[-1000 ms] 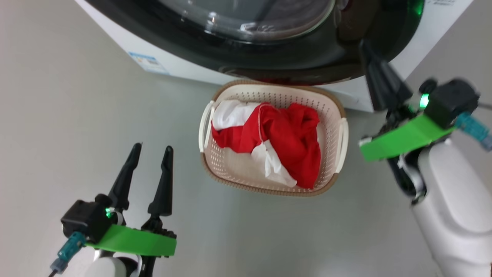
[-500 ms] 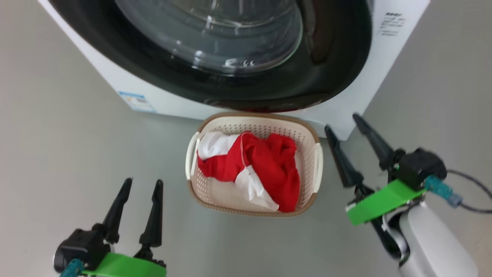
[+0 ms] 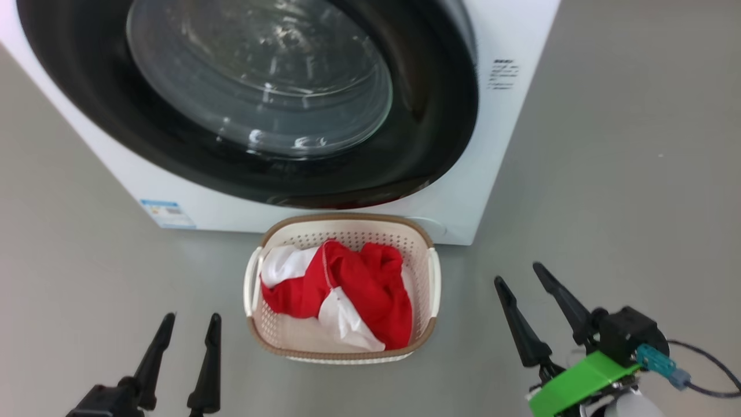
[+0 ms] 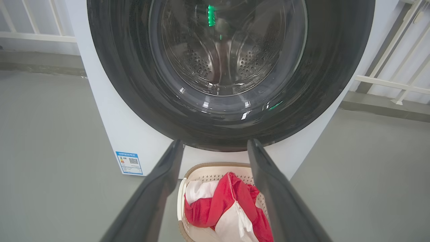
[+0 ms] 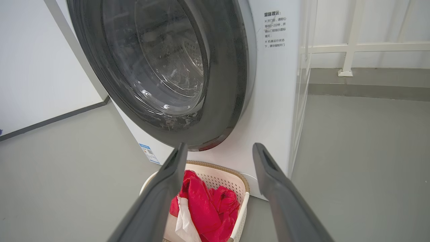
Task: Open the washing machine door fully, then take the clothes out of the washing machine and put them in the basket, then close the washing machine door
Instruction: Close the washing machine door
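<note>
The washing machine (image 3: 498, 145) is a white box with its round washing machine door (image 3: 255, 98) lying flat against the front, black rim around clear glass. Through the glass, the left wrist view shows the steel drum behind the door (image 4: 228, 50). The basket (image 3: 347, 219) stands on the floor right before the machine, with the red and white clothes (image 3: 359, 284) heaped inside. My left gripper (image 3: 192, 317) is open, low and left of the basket. My right gripper (image 3: 517, 272) is open, low and right of it. Both are apart from everything and hold nothing.
A blue sticker (image 3: 168, 213) sits at the machine's lower left corner and a printed label (image 3: 501, 74) at its upper right. Grey floor spreads on both sides. A white railing (image 5: 352, 47) runs behind the machine. A cable (image 3: 706, 370) trails from my right wrist.
My right gripper has opened and dropped back from the door's right rim to the lower right. The head view has shifted, so the machine and basket show lower and smaller.
</note>
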{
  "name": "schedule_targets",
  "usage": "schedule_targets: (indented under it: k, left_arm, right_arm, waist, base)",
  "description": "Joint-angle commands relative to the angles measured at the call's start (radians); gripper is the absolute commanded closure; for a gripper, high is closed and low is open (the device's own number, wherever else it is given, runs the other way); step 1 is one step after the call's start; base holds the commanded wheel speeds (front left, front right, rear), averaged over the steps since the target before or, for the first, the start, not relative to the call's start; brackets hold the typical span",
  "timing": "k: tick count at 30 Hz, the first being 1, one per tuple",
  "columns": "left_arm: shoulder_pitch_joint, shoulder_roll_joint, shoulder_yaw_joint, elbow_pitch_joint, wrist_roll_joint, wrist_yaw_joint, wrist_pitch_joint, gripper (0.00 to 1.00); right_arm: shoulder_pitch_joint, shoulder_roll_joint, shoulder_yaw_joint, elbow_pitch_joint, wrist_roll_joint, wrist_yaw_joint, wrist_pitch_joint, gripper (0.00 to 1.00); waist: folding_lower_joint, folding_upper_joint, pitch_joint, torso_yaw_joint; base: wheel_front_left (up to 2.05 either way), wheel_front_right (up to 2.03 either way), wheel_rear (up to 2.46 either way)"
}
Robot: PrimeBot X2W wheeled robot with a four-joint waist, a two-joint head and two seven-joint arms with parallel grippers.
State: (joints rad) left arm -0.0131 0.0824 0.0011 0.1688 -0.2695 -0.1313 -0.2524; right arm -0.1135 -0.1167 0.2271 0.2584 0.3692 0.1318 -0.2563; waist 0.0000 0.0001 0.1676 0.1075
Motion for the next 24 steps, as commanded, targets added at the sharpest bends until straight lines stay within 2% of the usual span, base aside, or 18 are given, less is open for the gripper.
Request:
schedule_targets:
  k: [1, 11, 24]
  left_arm:
    - [0.003, 0.022, 0.040, -0.024, -0.002, 0.001, -0.009, 0.00]
    - [0.059, 0.025, 0.072, -0.030, -0.001, 0.001, -0.009, 0.00]
    - [0.098, 0.025, 0.100, -0.040, 0.004, 0.001, -0.009, 0.00]
  right_arm:
    - [0.014, 0.005, 0.009, -0.029, 0.002, -0.001, -0.006, 0.00]
    - [0.130, 0.001, -0.058, -0.050, -0.008, -0.001, -0.006, 0.00]
    - [0.231, -0.007, -0.138, -0.072, -0.021, -0.001, -0.006, 0.00]
  waist:
    - [0.0000, -0.0001, -0.035, -0.038]
    - [0.0000, -0.0001, -0.077, -0.098]
    - [0.0000, -0.0001, -0.099, -0.140]
  base:
    - [0.00, 0.00, 0.00]
    - [0.00, 0.00, 0.00]
    - [0.00, 0.00, 0.00]
